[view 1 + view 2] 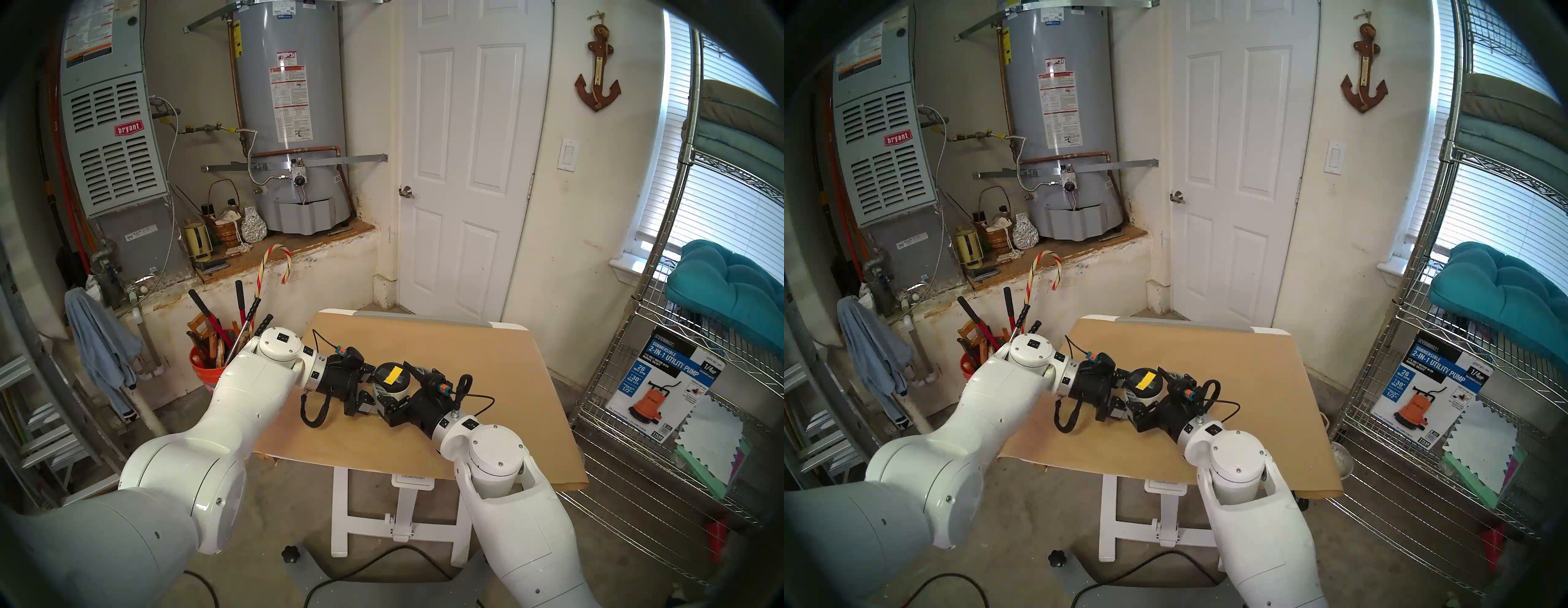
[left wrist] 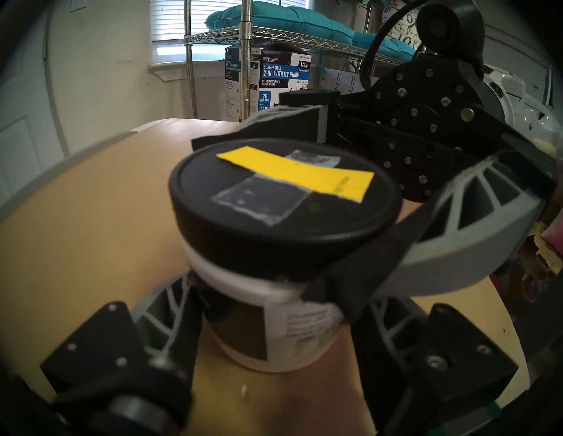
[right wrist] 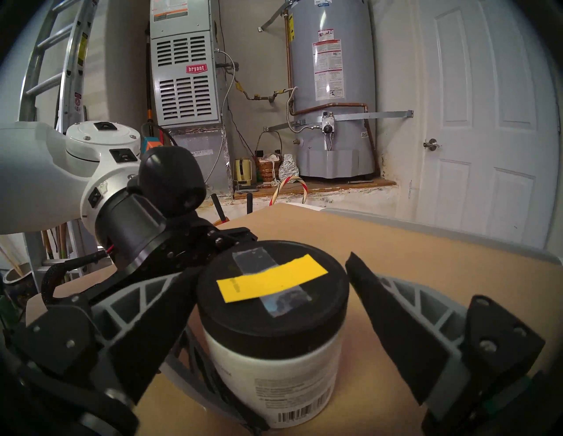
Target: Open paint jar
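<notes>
Brown paper covers the table (image 1: pixel 488 382) where the paint jar (image 1: pixel 392 382) stands upright, its black lid (image 3: pixel 272 292) bearing a yellow tape strip (image 3: pixel 271 278) and its white side a barcode. Clamped on the jar's body is the left gripper (image 1: pixel 373 392); the right gripper (image 1: pixel 403 388) is spread wide around the lid. Behind stand a "bryant" furnace (image 1: pixel 114 140) and an "EVERBILT 2-IN-1 UTILITY PUMP" box (image 1: pixel 662 382).

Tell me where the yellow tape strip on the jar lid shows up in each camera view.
Head stereo left: yellow tape strip, centre, between both pincers.
Head stereo right, slightly left of centre.
Left wrist, upper middle.
Right wrist, centre.
Shared landmark: the black lid it sits on.
</notes>
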Tool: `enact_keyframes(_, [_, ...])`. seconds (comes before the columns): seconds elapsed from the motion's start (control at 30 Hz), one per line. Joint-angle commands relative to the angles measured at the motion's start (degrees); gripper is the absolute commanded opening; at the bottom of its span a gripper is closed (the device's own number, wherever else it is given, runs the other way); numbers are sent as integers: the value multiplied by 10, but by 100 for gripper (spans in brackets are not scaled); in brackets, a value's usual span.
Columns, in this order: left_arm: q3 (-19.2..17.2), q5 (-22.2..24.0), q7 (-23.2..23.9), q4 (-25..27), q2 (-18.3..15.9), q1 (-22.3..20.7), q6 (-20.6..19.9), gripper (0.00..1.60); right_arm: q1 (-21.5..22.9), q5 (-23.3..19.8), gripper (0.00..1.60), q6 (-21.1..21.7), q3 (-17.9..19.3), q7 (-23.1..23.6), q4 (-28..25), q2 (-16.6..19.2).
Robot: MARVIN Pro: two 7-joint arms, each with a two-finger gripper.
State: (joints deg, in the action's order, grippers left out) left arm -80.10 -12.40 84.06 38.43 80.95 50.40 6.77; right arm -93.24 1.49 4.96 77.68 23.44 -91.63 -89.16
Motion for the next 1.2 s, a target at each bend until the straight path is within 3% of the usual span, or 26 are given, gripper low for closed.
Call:
enact_keyframes(0.0, [-1, 0, -1, -5, -2, -4, 0, 0, 23, -3, 160, -10, -3, 6, 1, -5])
enact_keyframes(0.17, [-1, -1, -1, -8, -2, -6, 1, 0, 37, -3, 160, -7, -3, 22, 13, 4])
enact_keyframes(0.2, [0, -1, -1, -8, -2, -6, 1, 0, 40, -4, 141, -7, -2, 25, 16, 6])
enact_keyframes(0.23, [0, -1, -1, -8, -2, -6, 1, 0, 42, -8, 85, -4, 1, 30, 19, 6])
enact_keyframes(0.27, [0, -1, 0, -8, -2, -6, 1, 0, 46, -11, 74, -3, 2, 37, 22, 8])
enact_keyframes(0.3, [0, -1, 0, -8, -2, -7, 1, 0, 49, -11, 73, -2, 3, 42, 24, 12])
enact_keyframes(0.43, [0, 0, 1, -3, -4, -4, -1, 0, 62, -14, 27, 0, 7, 58, 34, 21])
enact_keyframes(0.5, [0, 0, 2, -1, -5, -3, -2, 0, 71, -17, 24, -3, 8, 75, 43, 29])
enact_keyframes(0.53, [0, 0, 3, 1, -5, -2, -3, 0, 74, -19, 1, -4, 9, 78, 47, 30])
enact_keyframes(0.63, [0, 0, 6, 8, -6, 1, -6, 0, 91, -20, 0, -7, 10, 104, 61, 44])
enact_keyframes(0.87, [2, 0, 8, 20, -7, 7, -11, 0, 140, -32, 21, -40, 7, 188, 112, 68])
enact_keyframes(0.93, [3, 0, 8, 22, -7, 8, -12, 0, 146, -38, 12, -53, 13, 207, 122, 67])
enact_keyframes(1.17, [4, 0, 8, 31, -8, 14, -17, 0, 191, -43, 22, -80, 19, 282, 185, 73])
